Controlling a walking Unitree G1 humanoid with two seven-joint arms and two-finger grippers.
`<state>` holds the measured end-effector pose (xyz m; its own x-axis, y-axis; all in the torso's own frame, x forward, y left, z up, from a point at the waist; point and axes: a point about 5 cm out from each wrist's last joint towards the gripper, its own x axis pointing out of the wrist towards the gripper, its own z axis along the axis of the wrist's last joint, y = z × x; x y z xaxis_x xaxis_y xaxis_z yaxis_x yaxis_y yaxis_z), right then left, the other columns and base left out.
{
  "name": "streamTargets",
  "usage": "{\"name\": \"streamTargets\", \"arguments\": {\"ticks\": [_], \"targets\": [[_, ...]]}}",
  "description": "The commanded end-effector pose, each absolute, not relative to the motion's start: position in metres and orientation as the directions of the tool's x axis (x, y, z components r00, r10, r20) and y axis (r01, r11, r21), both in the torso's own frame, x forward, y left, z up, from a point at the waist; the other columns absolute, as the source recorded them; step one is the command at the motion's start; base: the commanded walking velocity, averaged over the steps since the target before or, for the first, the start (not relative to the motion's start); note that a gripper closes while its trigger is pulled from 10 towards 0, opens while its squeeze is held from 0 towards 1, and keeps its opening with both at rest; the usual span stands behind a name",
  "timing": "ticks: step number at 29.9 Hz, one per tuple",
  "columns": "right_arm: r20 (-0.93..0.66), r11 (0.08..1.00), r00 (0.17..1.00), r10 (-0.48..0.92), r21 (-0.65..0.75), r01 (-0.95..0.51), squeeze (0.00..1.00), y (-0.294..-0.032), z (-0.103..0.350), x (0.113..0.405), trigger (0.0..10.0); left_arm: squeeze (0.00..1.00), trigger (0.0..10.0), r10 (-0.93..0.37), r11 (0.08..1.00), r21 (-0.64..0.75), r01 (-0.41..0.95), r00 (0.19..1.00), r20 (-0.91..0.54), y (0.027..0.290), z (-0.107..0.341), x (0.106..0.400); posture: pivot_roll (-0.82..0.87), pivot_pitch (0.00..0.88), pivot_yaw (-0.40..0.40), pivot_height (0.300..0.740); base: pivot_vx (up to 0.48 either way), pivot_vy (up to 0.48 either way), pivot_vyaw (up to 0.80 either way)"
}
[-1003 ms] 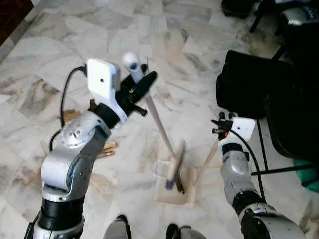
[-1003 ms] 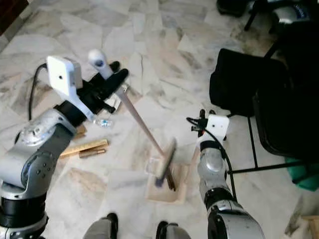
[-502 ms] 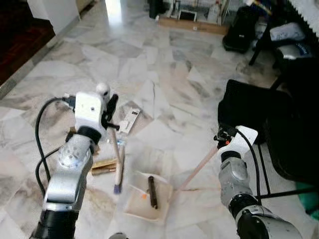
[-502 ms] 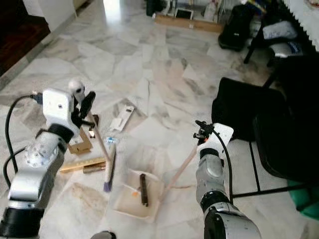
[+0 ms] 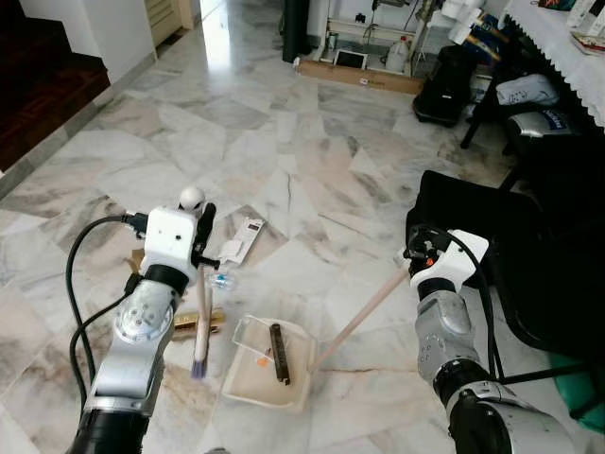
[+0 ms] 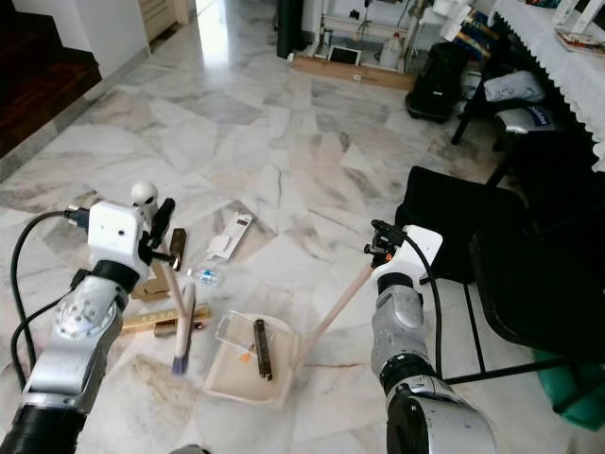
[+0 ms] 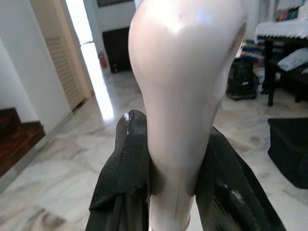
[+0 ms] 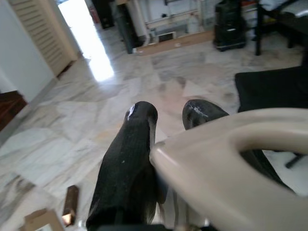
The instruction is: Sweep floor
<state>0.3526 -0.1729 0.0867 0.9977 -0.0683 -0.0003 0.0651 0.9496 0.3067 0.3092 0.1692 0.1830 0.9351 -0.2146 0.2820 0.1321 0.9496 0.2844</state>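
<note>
Left eye view: left gripper [image 5: 198, 219] is pinched just below the white knob at the top of the broom [image 5: 199, 312], which hangs nearly upright with its purple-tipped brush head on the marble floor [image 5: 312, 142] just beside the dustpan [image 5: 269, 364]. Right gripper [image 5: 416, 253] is clamped on the loop end of the dustpan handle [image 5: 364, 312]; the pan sits flat, tan, with a dark stick and a small orange bit already inside.

Risks, my read:
- Left wrist view shows the fingers [image 7: 126, 168] gripping only the narrower neck just below the rounded knob. A smooth, tapered surface, so the broom could twist or slip out under side load during a stroke.
- Loose debris is left of the pan: wooden strips [image 5: 194, 319], a small bottle [image 5: 222, 280], a white flat packet [image 5: 241, 238]. The bottle would likely roll away rather than slide in; the packet may ride under the bristles.
- Long handle gives the right arm leverage; a small wrist tilt could lift the pan lip and let debris pass under, or tip out the contents.
- Black chair [image 5: 473, 213] is near the right arm; snag risk for its cable.
</note>
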Motion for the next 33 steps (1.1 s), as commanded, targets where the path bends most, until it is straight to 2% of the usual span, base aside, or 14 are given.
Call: {"name": "streamTargets", "arguments": {"ticks": [1, 5, 10, 15, 23, 33], "targets": [[0.059, 0.944, 0.997, -0.058, 0.327, 0.036, 0.0, -0.172, 0.103, 0.361, 10.0, 0.0, 10.0, -0.282, 0.933, 0.313, 0.177, 0.9, 0.332, 0.16, 0.196, 0.312, 0.22, 0.0, -0.134, 0.74, 0.0, 0.0, 0.0], [0.064, 0.943, 0.997, -0.052, 0.332, 0.028, 0.0, -0.172, 0.104, 0.361, 10.0, 0.0, 10.0, -0.341, 0.918, 0.316, 0.241, 0.886, 0.314, 0.152, 0.195, 0.314, 0.22, 0.0, -0.136, 0.74, 0.0, 0.0, 0.0], [0.071, 0.941, 0.997, -0.039, 0.337, 0.013, 0.0, -0.17, 0.106, 0.363, 10.0, 0.0, 10.0, -0.483, 0.866, 0.268, 0.422, 0.845, 0.228, 0.132, 0.185, 0.312, 0.22, 0.0, -0.137, 0.74, 0.0, 0.0, 0.0], [0.074, 0.94, 0.997, -0.033, 0.341, 0.006, 0.0, -0.168, 0.107, 0.363, 10.0, 0.0, 10.0, -0.516, 0.851, 0.246, 0.464, 0.827, 0.223, 0.127, 0.184, 0.31, 0.22, 0.0, -0.139, 0.74, 0.0, 0.0, 0.0], [0.084, 0.939, 0.996, -0.022, 0.344, -0.008, 0.0, -0.165, 0.109, 0.365, 10.0, 0.0, 10.0, -0.344, 0.929, 0.27, 0.255, 0.863, 0.369, 0.156, 0.219, 0.308, 0.23, 0.0, -0.142, 0.74, 0.0, 0.0, 0.0], [0.075, 0.941, 0.997, -0.017, 0.338, -0.009, 0.0, -0.164, 0.106, 0.363, 10.0, 0.0, 10.0, -0.326, 0.908, 0.387, 0.157, 0.847, 0.42, 0.168, 0.248, 0.293, 0.24, 0.0, -0.15, 0.74, 0.0, 0.0, 0.0]]}}
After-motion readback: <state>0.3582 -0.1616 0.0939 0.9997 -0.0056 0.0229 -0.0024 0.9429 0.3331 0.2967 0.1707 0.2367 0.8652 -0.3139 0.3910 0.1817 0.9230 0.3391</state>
